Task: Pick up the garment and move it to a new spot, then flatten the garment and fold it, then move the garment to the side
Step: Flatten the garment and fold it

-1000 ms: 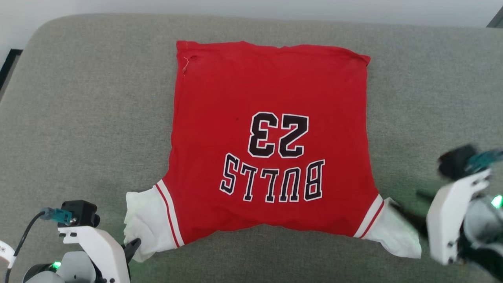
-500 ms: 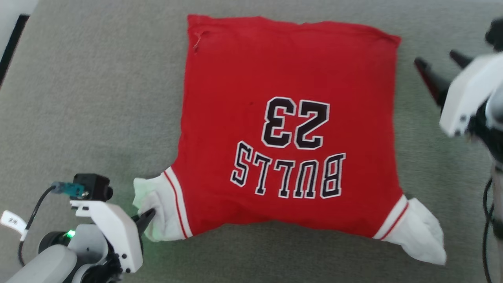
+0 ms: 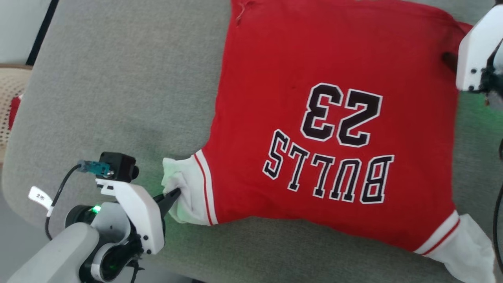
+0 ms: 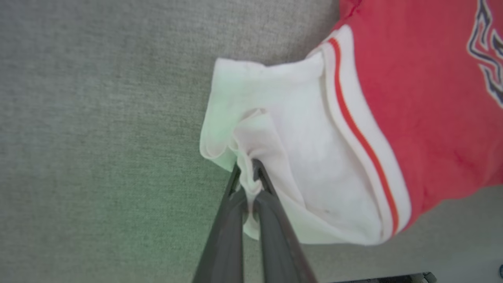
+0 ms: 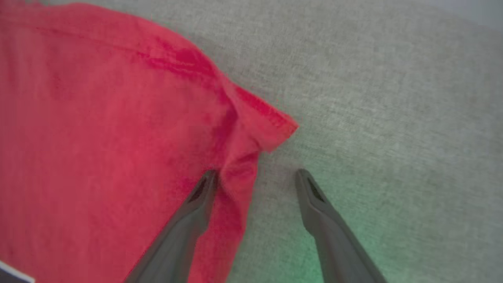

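Right tool (image 5: 255, 177) has swung to the jersey's far right corner, jaws parted astride the hem of the red "BULLS 23" jersey (image 3: 334, 98) lying mid-surface; left tool (image 4: 246, 173) pinches its white sleeve (image 4: 298, 157). A shallow bite could slip, skewing the fold

Prob. a home-style room: big grey fabric cushion (image 3: 118, 78) w/ rounded corner, beige woven basket (image 3: 11, 84) beside it, pale wall (image 3: 19, 27).

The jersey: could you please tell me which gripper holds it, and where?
The left gripper pinches the jersey by its white corner flap; the right gripper is open.
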Controlling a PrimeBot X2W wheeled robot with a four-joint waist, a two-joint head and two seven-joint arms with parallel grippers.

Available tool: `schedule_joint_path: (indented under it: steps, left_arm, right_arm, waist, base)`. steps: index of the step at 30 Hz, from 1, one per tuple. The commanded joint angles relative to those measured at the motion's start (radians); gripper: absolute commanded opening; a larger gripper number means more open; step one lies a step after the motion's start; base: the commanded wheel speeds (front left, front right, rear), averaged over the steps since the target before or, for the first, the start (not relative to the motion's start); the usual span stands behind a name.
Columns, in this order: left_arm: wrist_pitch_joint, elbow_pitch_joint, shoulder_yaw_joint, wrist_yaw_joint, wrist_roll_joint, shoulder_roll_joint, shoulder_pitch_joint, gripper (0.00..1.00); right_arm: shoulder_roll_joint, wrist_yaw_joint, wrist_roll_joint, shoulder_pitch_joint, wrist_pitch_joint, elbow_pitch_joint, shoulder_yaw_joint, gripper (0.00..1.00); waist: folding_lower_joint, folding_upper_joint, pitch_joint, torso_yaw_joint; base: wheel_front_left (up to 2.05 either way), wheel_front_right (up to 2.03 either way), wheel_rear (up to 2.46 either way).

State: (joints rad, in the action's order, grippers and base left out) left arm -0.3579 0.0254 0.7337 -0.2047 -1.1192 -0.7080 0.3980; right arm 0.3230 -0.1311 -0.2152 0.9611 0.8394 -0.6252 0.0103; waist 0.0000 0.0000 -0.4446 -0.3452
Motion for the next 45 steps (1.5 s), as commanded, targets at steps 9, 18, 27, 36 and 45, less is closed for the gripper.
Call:
schedule_joint_path:
  steps: [9,18,27,36,45]
  left_arm:
    - [0.007,0.062,0.004,0.034,0.001,0.042,0.049,0.0]
    - [0.028,0.08,-0.028,0.018,-0.014,0.004,0.02,0.0]
    - [0.033,0.047,-0.054,-0.024,-0.035,-0.06,-0.045,0.0]
    - [0.032,0.0,-0.07,-0.061,-0.049,-0.11,-0.109,0.0]
    - [0.023,-0.023,-0.067,-0.069,-0.047,-0.12,-0.112,0.0]
  right_arm:
    - [0.002,-0.002,-0.007,0.023,0.105,-0.251,0.08,0.0]
    - [0.073,0.001,-0.151,0.027,0.073,-0.104,0.275,0.0]
    - [0.194,0.001,-0.359,-0.168,0.131,0.19,0.374,0.0]
    - [0.256,0.001,-0.478,-0.51,0.296,0.519,0.291,0.0]
    - [0.194,0.001,-0.409,-0.753,0.319,0.636,0.119,0.0]
  waist:
    - [0.0,0.0,-0.028,-0.037]
    - [0.0,0.0,0.036,0.049]
    - [0.0,0.0,0.127,0.149]
    - [0.0,0.0,0.187,0.218]
    - [0.0,0.0,0.19,0.229]
  base:
    - [0.0,0.0,0.0]
    - [0.0,0.0,0.0]
    - [0.0,0.0,0.0]
    - [0.0,0.0,0.0]
    - [0.0,0.0,0.0]
